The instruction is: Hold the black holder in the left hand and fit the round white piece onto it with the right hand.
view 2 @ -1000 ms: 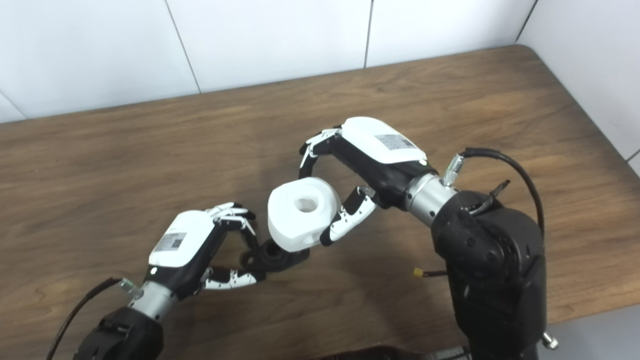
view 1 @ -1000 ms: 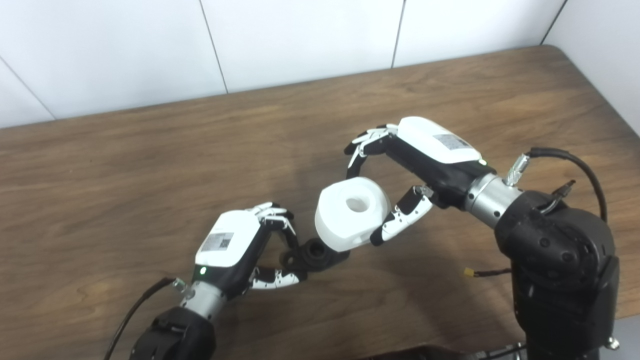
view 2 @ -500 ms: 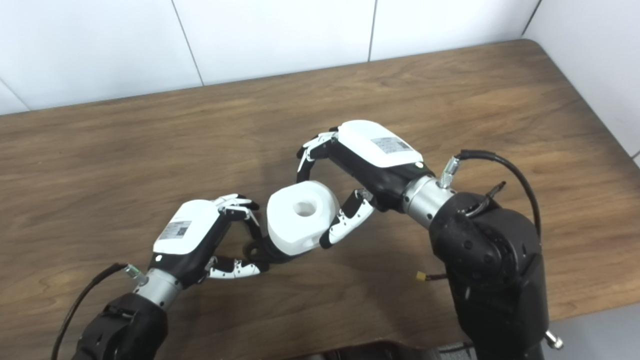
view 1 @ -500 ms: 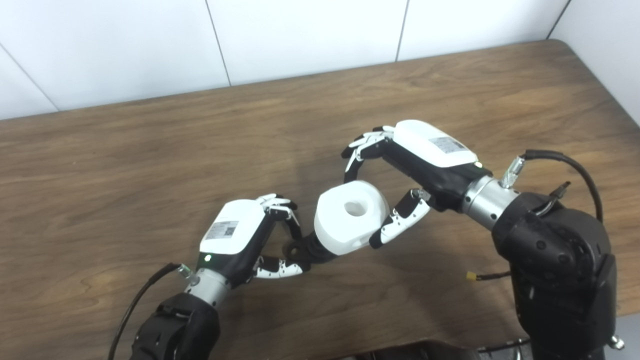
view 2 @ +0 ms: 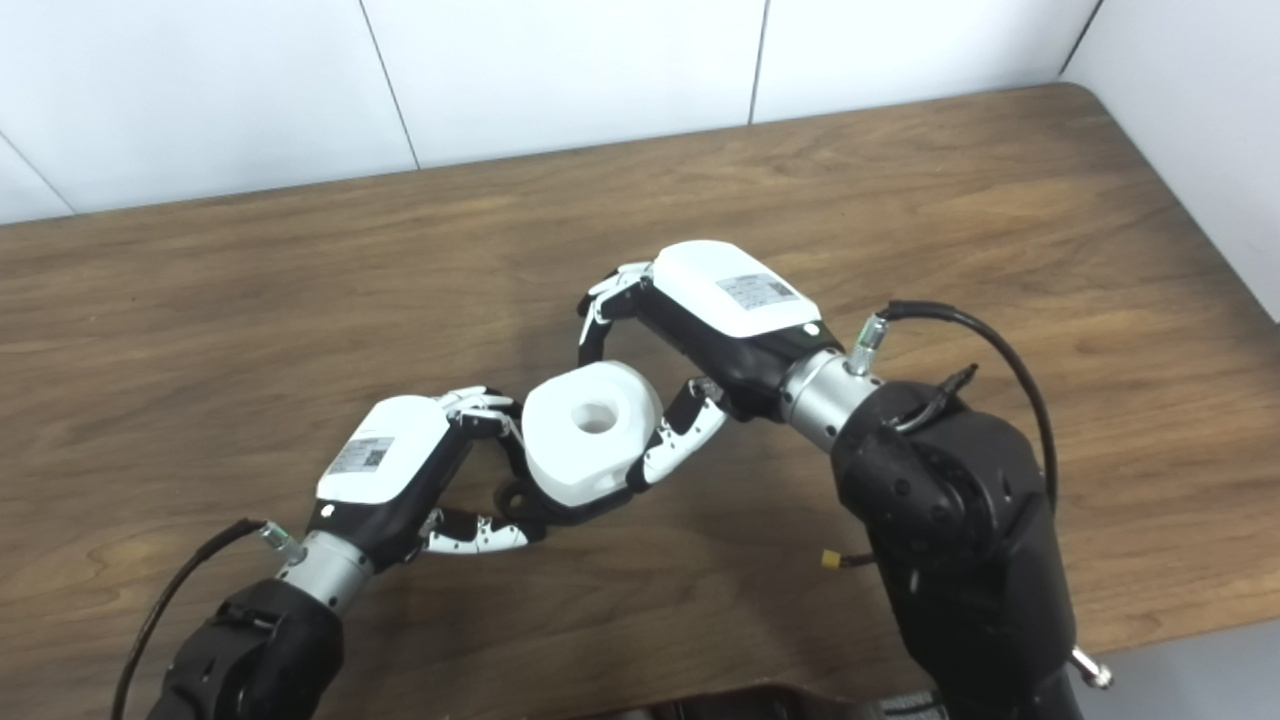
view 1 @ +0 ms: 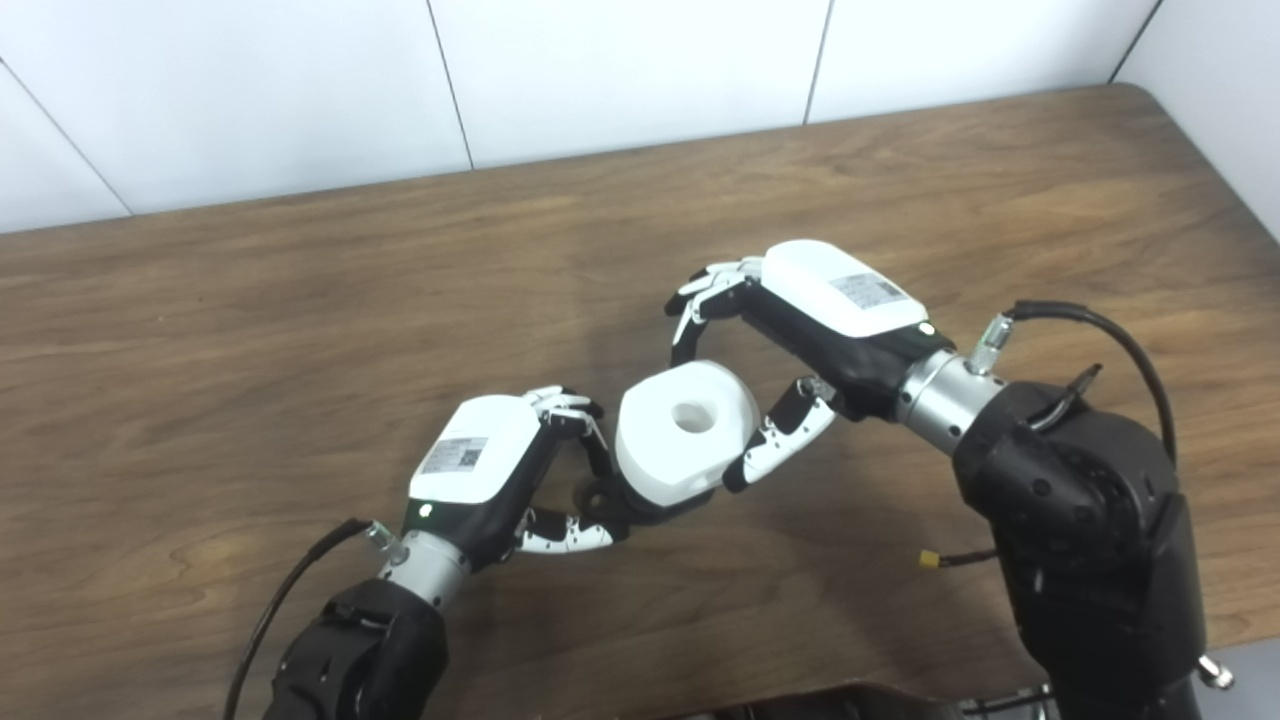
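My left hand (view 1: 490, 475) is shut on the black holder (view 1: 603, 497), pinching it between fingers and thumb low over the table. Most of the holder is hidden under the round white piece (view 1: 683, 430), a thick white ring with a hole in its top. My right hand (view 1: 800, 320) is shut on the white piece, fingers over its far side and thumb on its near right side. The white piece sits right above the holder and covers its top; whether it is seated on it I cannot tell.
The wooden table (view 1: 250, 300) runs wide to the left and back, ending at a white wall. Its right edge and rounded corner (view 2: 1090, 100) are close by. A black cable (view 1: 1090, 330) loops off my right forearm.
My right hand has carried the white piece down and left until it covers the holder, which showed in front of it a second ago. The camera has also shifted slightly.
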